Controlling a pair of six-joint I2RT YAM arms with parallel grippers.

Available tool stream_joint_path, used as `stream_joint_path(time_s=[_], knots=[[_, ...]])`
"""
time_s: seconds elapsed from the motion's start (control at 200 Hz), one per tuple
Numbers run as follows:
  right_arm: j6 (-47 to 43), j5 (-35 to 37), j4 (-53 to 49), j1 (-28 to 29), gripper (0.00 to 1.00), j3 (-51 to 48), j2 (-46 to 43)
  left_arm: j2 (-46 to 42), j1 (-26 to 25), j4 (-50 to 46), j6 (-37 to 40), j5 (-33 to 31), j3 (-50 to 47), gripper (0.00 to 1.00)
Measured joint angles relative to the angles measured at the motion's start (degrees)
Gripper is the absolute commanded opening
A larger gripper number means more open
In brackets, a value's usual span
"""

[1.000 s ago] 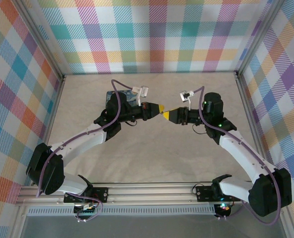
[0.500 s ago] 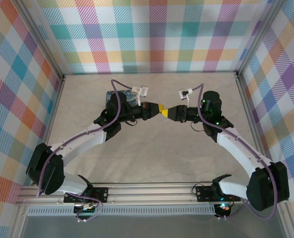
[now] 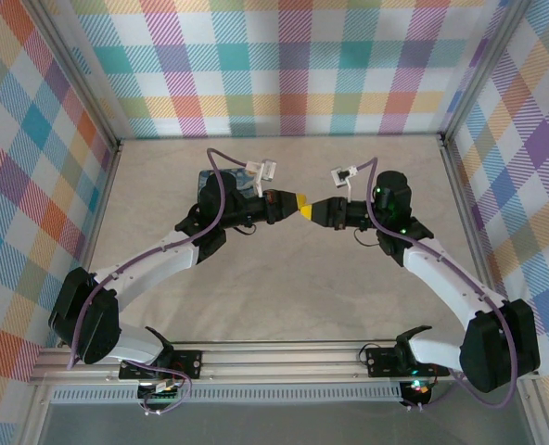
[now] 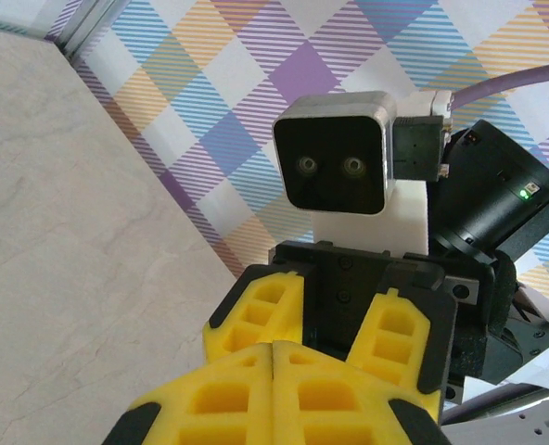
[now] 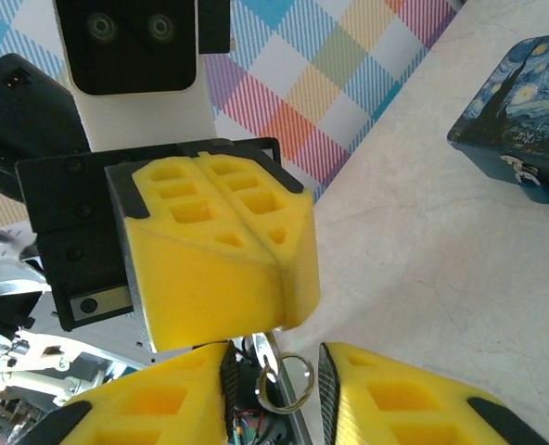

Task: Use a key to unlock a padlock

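Early stage: left fingers (image 5: 210, 260) clamped shut mid-air, apparently pinching the key ring (image 5: 287, 380), which hangs between the part-open, empty right fingers (image 5: 414, 389); padlock (image 5: 532, 188) hangs on tin's front clasp, not yet unlocked.

Top camera, fixed high behind the arm bases (image 3: 168, 360), looks down on the whole bench (image 3: 284, 278). Wrist cameras ride close behind the left end effector (image 3: 296, 200) and right end effector (image 3: 313, 213), pointing nose to nose, each framing the other's lens (image 4: 304, 166); all three share that meeting point.
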Motion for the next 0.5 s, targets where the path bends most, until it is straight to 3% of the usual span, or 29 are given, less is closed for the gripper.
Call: stream_joint_path(time_s=[0.5], knots=[[-0.48, 0.98, -0.66, 0.00, 0.24, -0.50, -0.44, 0.02, 0.00, -0.17, 0.00, 0.02, 0.13, 0.00]])
